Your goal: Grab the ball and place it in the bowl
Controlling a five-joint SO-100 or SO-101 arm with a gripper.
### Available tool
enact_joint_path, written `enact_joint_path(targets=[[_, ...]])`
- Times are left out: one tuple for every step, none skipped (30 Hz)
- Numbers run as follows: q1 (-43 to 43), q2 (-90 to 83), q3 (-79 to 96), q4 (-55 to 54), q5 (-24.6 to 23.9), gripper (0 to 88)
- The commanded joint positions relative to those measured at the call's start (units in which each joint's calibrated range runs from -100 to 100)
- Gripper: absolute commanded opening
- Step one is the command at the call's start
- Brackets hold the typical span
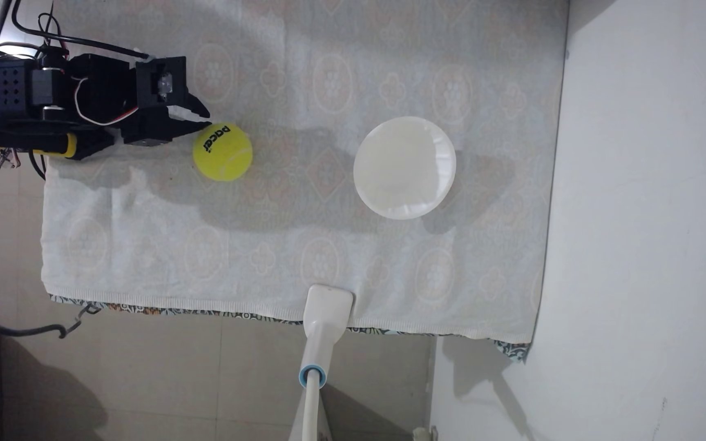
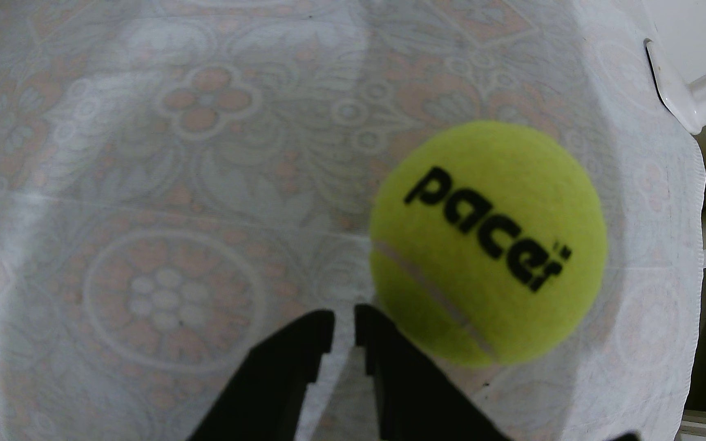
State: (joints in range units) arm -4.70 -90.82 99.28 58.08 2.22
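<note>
A: What's on the table [image 1: 512, 297]?

B: A pale woven cloth [image 1: 215, 237] with a faint floral print. The ball [image 1: 222, 152], fuzzy and yellow-green, lies on it. The bowl [image 1: 404, 167], white, round and shallow with a ribbed rim, lies well apart at the ball's 3 o'clock in the fixed view.

A: And the jaws?

B: The gripper [image 1: 209, 118] is black plastic, jaws slightly parted, holding nothing. In the wrist view the ball [image 2: 488, 242] lies at 1 o'clock from the gripper [image 2: 344, 311]; one tip seems to touch it, though blur makes that uncertain.
</note>
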Motion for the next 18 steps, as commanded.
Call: enact_joint_path(targets=[[0.2, -0.8, 0.2, -1.0, -0.3, 0.3], [0.2, -0.8, 0.2, -1.0, -0.3, 0.2], [0.3, -0.8, 0.2, -1.0, -0.3, 0.2], [0.4, -0.8, 0.2, -1.0, -0.3, 0.2], [0.6, -0.8, 0.1, -0.9, -0.3, 0.2], [1.2, -0.8, -0.2, -0.6, -0.3, 0.2], [1.5, -0.8, -0.4, -0.5, -0.3, 0.2], [1.9, -0.8, -0.8, -0.1, -0.3, 0.2], [2.4, -0.8, -1.5, 0.4, -0.3, 0.2], [2.6, -0.8, -2.0, 1.0, -0.2, 0.2], [2.9, -0.8, -2.8, 1.9, -0.2, 0.2], [3.2, -0.8, -3.5, 2.7, 0.0, 0.2], [3.3, -0.8, -3.9, 3.3, 0.0, 0.2], [3.4, -0.8, -4.5, 3.9, 0.1, 0.2], [3.4, -0.8, -4.7, 4.2, 0.1, 0.2], [3.4, -0.8, -5.3, 4.7, 0.2, 0.2], [3.5, -0.8, -5.7, 5.0, 0.2, 0.2], [3.6, -0.8, -6.1, 5.4, 0.2, 0.2]])
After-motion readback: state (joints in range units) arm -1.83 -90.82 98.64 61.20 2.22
